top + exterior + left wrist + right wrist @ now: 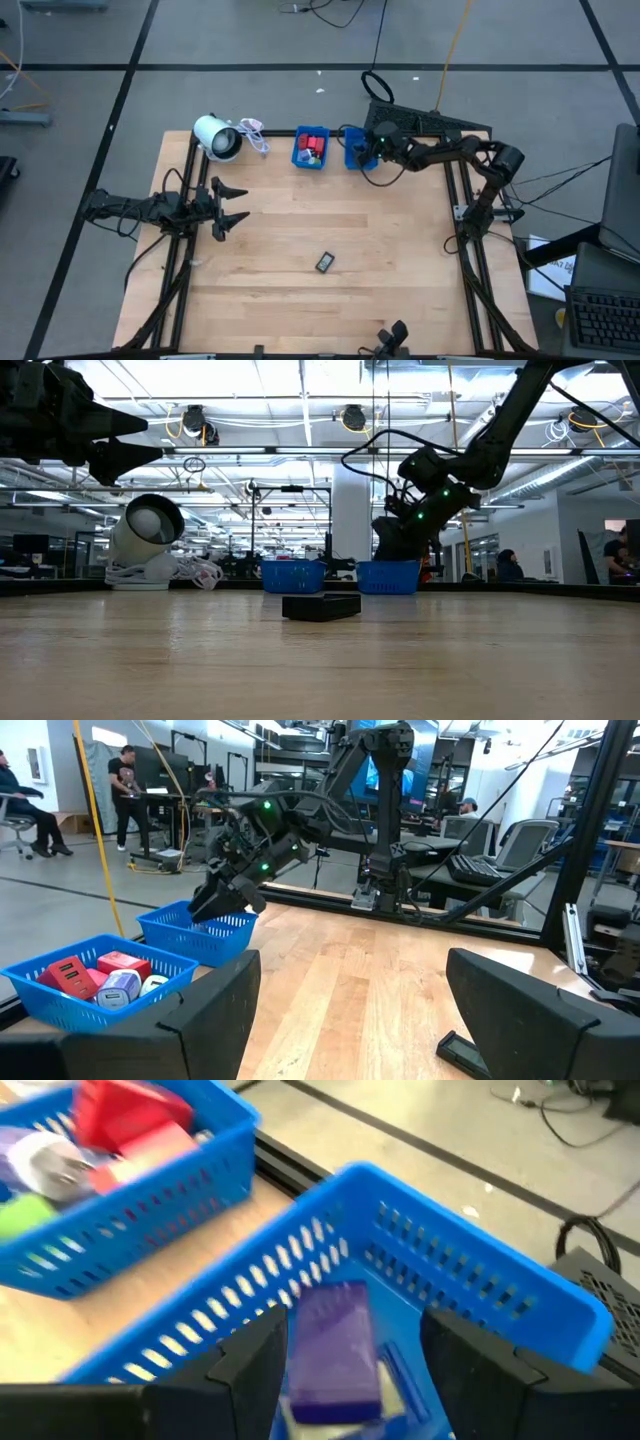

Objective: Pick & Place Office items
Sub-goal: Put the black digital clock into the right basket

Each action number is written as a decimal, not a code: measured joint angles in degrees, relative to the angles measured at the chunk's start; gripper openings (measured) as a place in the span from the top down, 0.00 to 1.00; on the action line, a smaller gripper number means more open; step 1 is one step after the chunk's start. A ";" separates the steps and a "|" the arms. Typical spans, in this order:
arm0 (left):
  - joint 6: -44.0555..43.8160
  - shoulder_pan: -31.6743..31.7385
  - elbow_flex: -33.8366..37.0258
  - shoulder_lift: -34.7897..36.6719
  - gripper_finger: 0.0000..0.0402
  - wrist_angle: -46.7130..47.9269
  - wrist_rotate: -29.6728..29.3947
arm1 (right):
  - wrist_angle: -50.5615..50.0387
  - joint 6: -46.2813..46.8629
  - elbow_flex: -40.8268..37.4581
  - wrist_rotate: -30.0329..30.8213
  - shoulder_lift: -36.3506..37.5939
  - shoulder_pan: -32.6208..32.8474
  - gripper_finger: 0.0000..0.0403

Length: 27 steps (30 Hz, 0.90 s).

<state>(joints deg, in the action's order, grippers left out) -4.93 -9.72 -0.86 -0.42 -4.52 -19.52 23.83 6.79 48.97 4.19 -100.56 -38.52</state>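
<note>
A: Where is the right pincer [362, 150]?

B: Over the right-hand blue bin [470, 1270] at the far edge of the tabletop [330, 225], tips dipping inside its walls. In its wrist view a purple block [333, 1350] sits between the two dark fingers [250, 1365], down in that bin.

A: Clamped on the block?

B: Hard to call. The fingers stand a little apart and the block appears to lie between them, but I cannot tell whether they touch it.

A: And the other bin?

B: The left-hand blue bin [311, 148] sits just beside the first. It holds a red block [122, 963], a second red piece [68, 972], a pale purple-grey item [122, 988] and something green [25, 1215] that is only partly visible.

A: Anything loose on the wood?

B: One small dark block [325, 262], alone near the middle front of the tabletop, well apart from both bins.

A: The left arm?

B: Its left pincer [228, 208] hangs above the left side of the tabletop, fingers spread wide, with nothing between them.

A: What else is up there?

B: A white lamp stands on its base at the far left corner, with a white cable [254, 133] tangled beside it.
</note>
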 joint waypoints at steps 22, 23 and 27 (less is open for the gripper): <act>0.00 -0.02 0.00 0.00 0.19 -0.01 0.00 | 15.63 -1.49 0.00 -0.02 0.08 18.02 0.46; 0.00 -0.01 0.00 0.01 0.19 0.00 -0.01 | 16.18 -1.48 0.00 -0.02 0.08 18.94 0.46; 0.00 -0.02 0.00 0.01 0.19 0.00 0.00 | 17.83 -1.49 0.00 -0.02 0.08 22.65 0.46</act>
<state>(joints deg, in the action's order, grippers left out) -4.93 -9.74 -0.86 -0.41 -4.51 -19.51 41.67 5.30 48.97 4.16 -100.49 -15.87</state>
